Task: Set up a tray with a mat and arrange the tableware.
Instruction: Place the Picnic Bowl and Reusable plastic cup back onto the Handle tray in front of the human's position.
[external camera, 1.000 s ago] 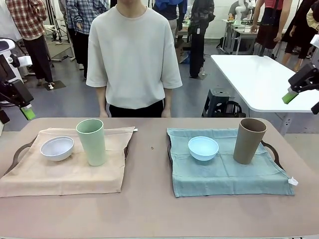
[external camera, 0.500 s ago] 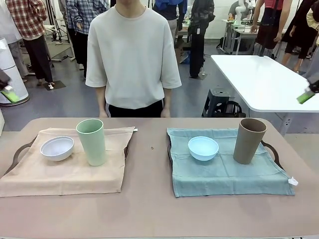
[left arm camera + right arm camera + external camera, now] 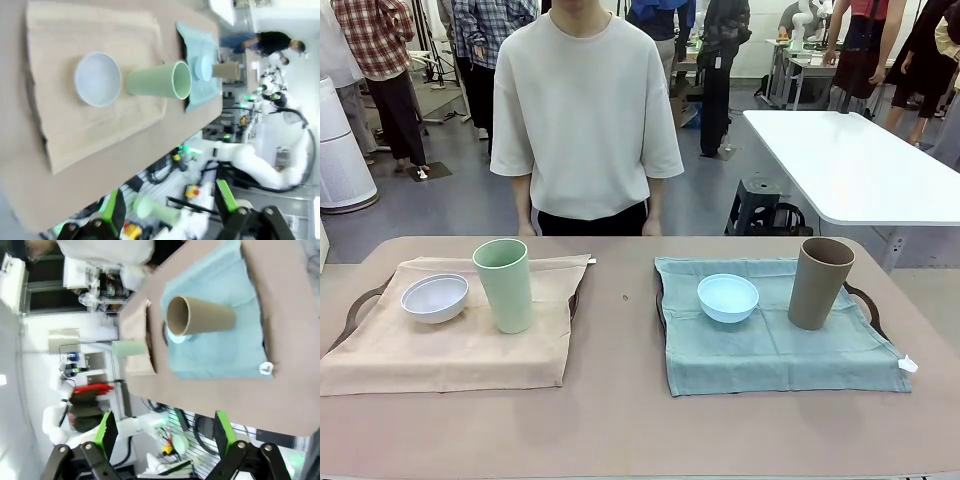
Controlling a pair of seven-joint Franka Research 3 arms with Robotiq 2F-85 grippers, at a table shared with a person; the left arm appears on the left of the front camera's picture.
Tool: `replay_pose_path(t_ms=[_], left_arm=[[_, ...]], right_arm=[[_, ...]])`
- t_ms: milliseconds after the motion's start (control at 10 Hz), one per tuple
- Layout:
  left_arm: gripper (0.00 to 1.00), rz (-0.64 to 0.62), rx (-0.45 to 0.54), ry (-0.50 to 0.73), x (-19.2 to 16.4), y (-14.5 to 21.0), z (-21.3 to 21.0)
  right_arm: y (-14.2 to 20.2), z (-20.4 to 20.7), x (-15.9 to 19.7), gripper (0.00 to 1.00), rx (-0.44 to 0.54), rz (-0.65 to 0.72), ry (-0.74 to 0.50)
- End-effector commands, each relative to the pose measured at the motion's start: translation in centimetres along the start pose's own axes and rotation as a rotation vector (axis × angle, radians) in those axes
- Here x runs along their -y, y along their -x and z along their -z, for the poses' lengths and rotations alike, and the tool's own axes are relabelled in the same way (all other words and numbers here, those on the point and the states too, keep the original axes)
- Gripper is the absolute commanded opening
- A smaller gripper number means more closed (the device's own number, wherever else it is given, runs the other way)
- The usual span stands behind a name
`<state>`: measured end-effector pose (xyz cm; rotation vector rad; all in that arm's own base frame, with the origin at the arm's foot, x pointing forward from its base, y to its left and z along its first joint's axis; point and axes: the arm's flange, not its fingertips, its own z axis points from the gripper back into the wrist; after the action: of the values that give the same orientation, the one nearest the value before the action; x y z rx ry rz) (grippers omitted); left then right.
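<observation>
Sitting on the brown table (image 3: 620,420) are two trays, each covered by a cloth mat. Left side: beige mat (image 3: 450,345) over a tray whose dark handle (image 3: 360,300) peeks out; white bowl (image 3: 435,297) rests on it, pale green tumbler (image 3: 503,285) upright just beside the bowl, toward table centre. Right side: teal mat (image 3: 770,345) over the second tray, handle (image 3: 865,300) showing at its right edge; light blue bowl (image 3: 728,297) on it, tan-brown tumbler (image 3: 820,283) upright near the bowl, apart from it. Person in a pale t-shirt (image 3: 585,110) stands at the far side, arms down.

Left gripper (image 3: 170,202) seen from its wrist camera: raised well off the table, fingers spread wide, nothing between them. Right gripper (image 3: 162,432) likewise: high above the teal mat side, fingers spread, holding nothing.
</observation>
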<state>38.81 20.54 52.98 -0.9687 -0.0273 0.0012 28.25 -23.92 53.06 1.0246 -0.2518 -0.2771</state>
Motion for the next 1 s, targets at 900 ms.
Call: replay_pose_path(t_ms=[900], left_arm=[[0.94, -0.083, 0.146, 0.164, -4.7, 1.7, -5.7]], right_arm=[[2.1, -3.7, 4.2, 1.00, 0.083, 0.028, -0.263]])
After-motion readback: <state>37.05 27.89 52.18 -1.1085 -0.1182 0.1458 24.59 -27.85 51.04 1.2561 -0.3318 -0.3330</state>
